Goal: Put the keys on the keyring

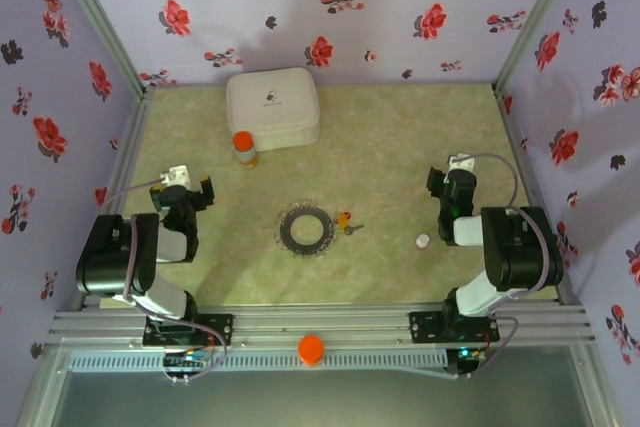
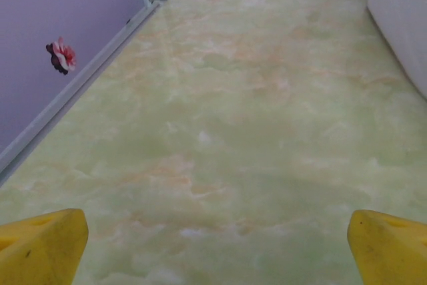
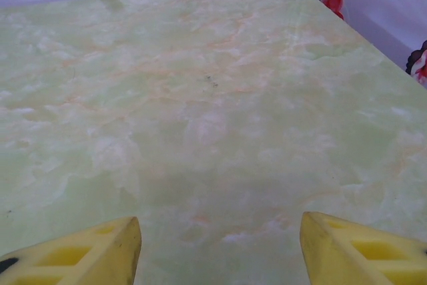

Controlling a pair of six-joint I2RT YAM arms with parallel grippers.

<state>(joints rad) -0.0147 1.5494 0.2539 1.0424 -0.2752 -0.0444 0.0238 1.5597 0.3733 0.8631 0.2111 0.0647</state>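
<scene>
My left gripper hangs over the left side of the table, fingers spread as wide as they go, with nothing between them. Its wrist camera sees the two yellow fingertips at the bottom corners, bare green marbled surface between them, and the edge of the white case at the far right. My right gripper hangs over the right side, jaws also apart and empty; the right wrist view shows its yellow fingertips with only tabletop ahead.

The keyring lies flat as a dark round loop in the middle of the table, towards the near edge, well apart from both grippers. The keys lie just beside it on its right (I can make out an orange-yellow head and a greyish bit, too small to tell more), and I cannot tell whether they touch the loop. A small white cap sits further right, near my right arm. An orange-capped bottle stands just in front of the white case at the far side.
</scene>
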